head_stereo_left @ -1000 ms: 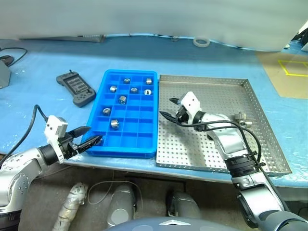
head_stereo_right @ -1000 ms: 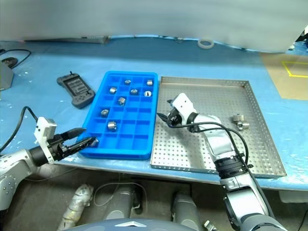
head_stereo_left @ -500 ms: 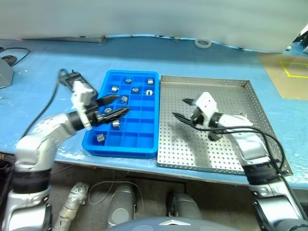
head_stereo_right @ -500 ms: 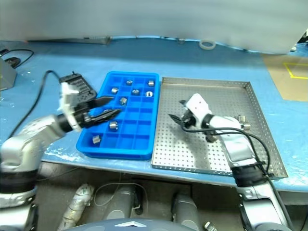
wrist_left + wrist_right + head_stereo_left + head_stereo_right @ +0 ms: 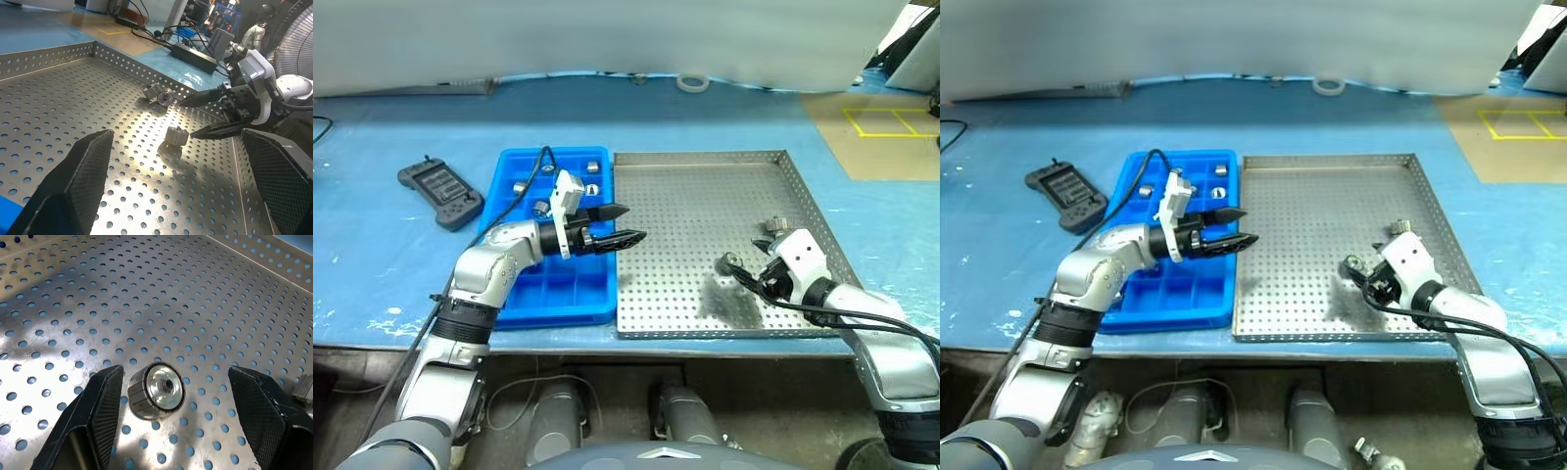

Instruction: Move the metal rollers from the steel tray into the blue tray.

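A pale blue sheet (image 5: 372,284) covers a workbench, with a steel tray (image 5: 705,186) and a blue tray (image 5: 504,191) side by side on it.

One metal roller (image 5: 156,390) lies on its side on the steel tray's perforated floor, directly in front of the right gripper (image 5: 1356,277) and between its two spread fingers (image 5: 93,421), touching neither. That gripper is wide apart and holds nothing. Two more rollers (image 5: 159,94) sit together just beyond it, near the tray's rim; in the head views the gripper's white body largely hides them. Several rollers (image 5: 1220,169) rest in the blue tray's far compartments, but the left arm covers part of that tray, so their count is unclear.

The left gripper (image 5: 625,223) hangs level over the seam between the two trays, pointing toward the right gripper, its fingers (image 5: 73,181) fully spread and empty. A black handheld controller (image 5: 438,191) lies on the sheet well to the left of it, and a white tape ring (image 5: 692,83) sits at the bench's far edge.
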